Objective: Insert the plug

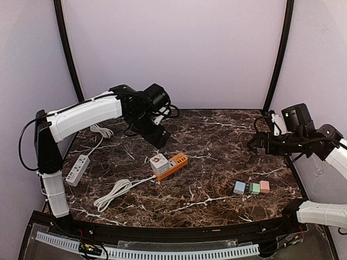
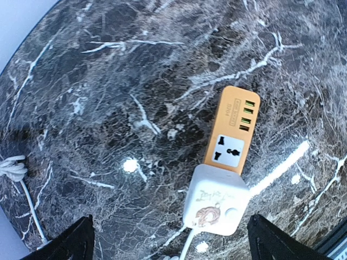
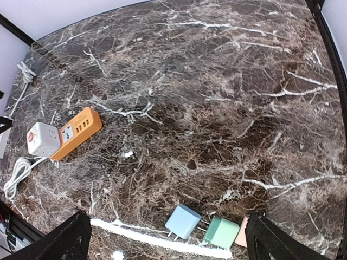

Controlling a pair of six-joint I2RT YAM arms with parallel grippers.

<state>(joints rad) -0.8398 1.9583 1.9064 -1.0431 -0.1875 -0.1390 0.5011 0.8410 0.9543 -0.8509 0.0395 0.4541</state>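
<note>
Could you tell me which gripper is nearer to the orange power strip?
Left. The left gripper hovers open just above and behind the orange power strip; the right gripper sits far off near the right edge of the table.

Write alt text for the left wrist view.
An orange power strip lies on the dark marble table, a white cube block on top of its nearer end. The left pincer hangs open above, dark at both bottom corners.
</note>
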